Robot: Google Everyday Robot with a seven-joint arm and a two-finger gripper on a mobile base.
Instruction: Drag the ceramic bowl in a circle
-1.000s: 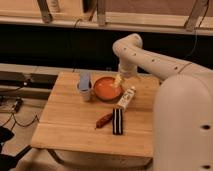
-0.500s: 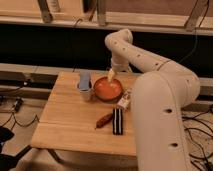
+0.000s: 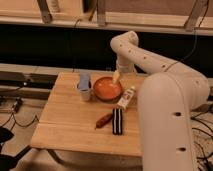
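My gripper (image 3: pixel 116 77) hangs at the far rim of the ceramic bowl (image 3: pixel 106 90), which sits toward the back of the wooden table (image 3: pixel 70 122). A pale cup (image 3: pixel 84 88) stands just beside the bowl, and a white bottle (image 3: pixel 126 98) lies on its other side. Nearer the front, a reddish-brown packet (image 3: pixel 104 120) lies against a black bar (image 3: pixel 117 121).

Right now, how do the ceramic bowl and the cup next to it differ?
The ceramic bowl is wide and shallow, while the cup is narrower and taller. The bowl is glossy orange-red inside, and the cup is off-white. The gripper is at the bowl's far right rim, and the cup stands apart from it. Both stand upright, side by side, on the wooden table.
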